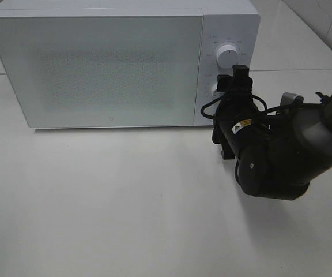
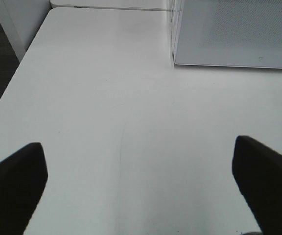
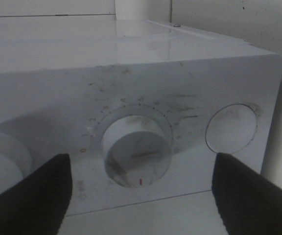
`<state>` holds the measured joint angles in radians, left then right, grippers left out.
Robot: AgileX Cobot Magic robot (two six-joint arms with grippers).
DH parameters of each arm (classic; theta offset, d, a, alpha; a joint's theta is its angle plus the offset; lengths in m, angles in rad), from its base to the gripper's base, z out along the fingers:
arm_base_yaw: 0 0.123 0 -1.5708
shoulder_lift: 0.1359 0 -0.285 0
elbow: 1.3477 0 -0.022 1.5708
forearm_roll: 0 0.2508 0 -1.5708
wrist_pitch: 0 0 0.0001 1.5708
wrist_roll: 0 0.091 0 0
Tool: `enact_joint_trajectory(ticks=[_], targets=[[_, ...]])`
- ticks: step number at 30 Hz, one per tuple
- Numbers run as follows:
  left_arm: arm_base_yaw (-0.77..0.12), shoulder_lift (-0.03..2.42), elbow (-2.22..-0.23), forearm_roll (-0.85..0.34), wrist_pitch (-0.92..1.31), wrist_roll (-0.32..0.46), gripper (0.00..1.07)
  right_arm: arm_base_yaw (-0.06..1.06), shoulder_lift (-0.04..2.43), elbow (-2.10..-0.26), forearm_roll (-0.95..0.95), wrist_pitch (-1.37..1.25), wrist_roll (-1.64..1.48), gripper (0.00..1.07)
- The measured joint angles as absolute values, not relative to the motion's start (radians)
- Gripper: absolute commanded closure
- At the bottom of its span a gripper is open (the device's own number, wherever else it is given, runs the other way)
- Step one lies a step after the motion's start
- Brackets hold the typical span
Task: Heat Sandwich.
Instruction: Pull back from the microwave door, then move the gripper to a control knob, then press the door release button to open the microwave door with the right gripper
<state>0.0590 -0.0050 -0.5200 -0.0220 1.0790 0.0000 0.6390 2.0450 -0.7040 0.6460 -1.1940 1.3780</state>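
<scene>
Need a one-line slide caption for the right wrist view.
Right gripper, open, lined up on the dial knob of the microwave control panel, not yet gripping it.

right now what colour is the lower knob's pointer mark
Red, on the lower knob; best seen in the right wrist view.

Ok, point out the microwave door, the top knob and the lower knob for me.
Door (image 1: pixel 97 69): exterior high view, middle of the frosted panel.
Top knob (image 1: pixel 227 56): exterior high view, centre of its face.
Lower knob (image 3: pixel 137 155): right wrist view, centre of its front face.
</scene>
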Motion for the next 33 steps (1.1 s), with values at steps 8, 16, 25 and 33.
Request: enact_joint_trajectory(ticks=[8,16,25,33], targets=[[0.059,-0.005,-0.520,-0.022,1.079,0.000,0.09,0.639,1.970,-0.601,0.608,-1.143,1.307,0.31],[0.059,-0.005,-0.520,-0.022,1.079,0.000,0.09,0.639,1.807,-0.521,0.527,-0.930,1.058,0.31],[0.059,-0.005,-0.520,-0.022,1.079,0.000,0.09,0.639,1.651,-0.518,0.521,-0.523,0.496,0.31],[0.059,-0.005,-0.520,-0.022,1.079,0.000,0.09,0.639,1.565,-0.517,0.521,-0.229,-0.007,0.31]])
